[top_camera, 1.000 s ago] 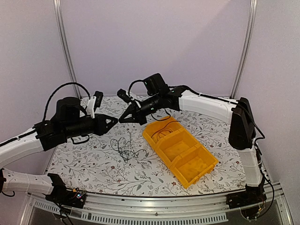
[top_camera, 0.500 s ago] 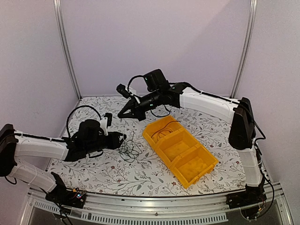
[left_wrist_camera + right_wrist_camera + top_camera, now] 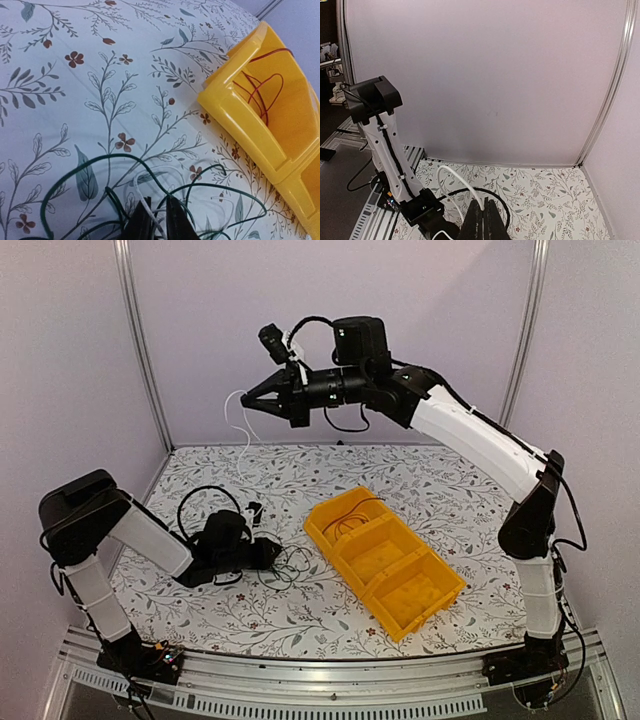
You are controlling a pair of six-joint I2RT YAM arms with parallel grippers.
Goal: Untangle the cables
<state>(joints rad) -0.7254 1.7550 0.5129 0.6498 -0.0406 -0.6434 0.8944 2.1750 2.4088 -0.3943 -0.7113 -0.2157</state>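
A tangle of thin dark green cables (image 3: pixel 292 565) lies on the flowered table left of the yellow bin. My left gripper (image 3: pixel 277 557) is low at the tangle. In the left wrist view it (image 3: pixel 159 212) is shut on a white cable (image 3: pixel 136 189), with dark cable loops (image 3: pixel 107 156) around it. My right gripper (image 3: pixel 243 400) is raised high at the back and shut on the white cable (image 3: pixel 243 440), which hangs down toward the table. In the right wrist view its jaws (image 3: pixel 484 204) pinch that cable (image 3: pixel 451 172). A reddish-brown cable (image 3: pixel 350 518) (image 3: pixel 260 95) lies coiled in the bin's far compartment.
The yellow three-compartment bin (image 3: pixel 385 625) stands diagonally right of centre, its corner (image 3: pixel 240 120) near the tangle. The left arm's elbow (image 3: pixel 75 505) folds up at the left edge. Metal posts (image 3: pixel 135 340) and pale walls close the back.
My right gripper has risen from mid-height to high at the back, pulling the white cable up. My left gripper has moved down and right into the tangle.
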